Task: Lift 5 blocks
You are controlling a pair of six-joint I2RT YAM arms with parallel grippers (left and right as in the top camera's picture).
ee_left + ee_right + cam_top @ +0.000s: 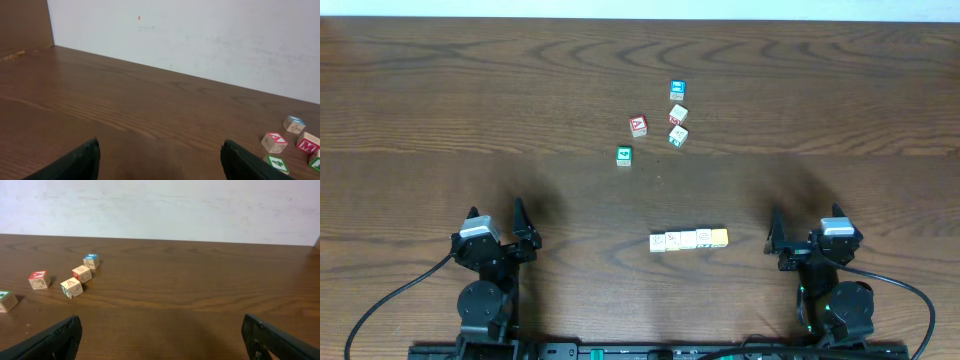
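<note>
Just blocks (pixel 688 240); four cream, one yellow

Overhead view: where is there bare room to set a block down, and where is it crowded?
Free: the left side beyond the left gripper, the right side beyond the right gripper, the strip between loose cubes and the row of blocks. Crowded: among the loose cubes.

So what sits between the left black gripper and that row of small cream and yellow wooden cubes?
Nothing: the overhead view shows only bare brown table between the left gripper and the cube row.
</note>
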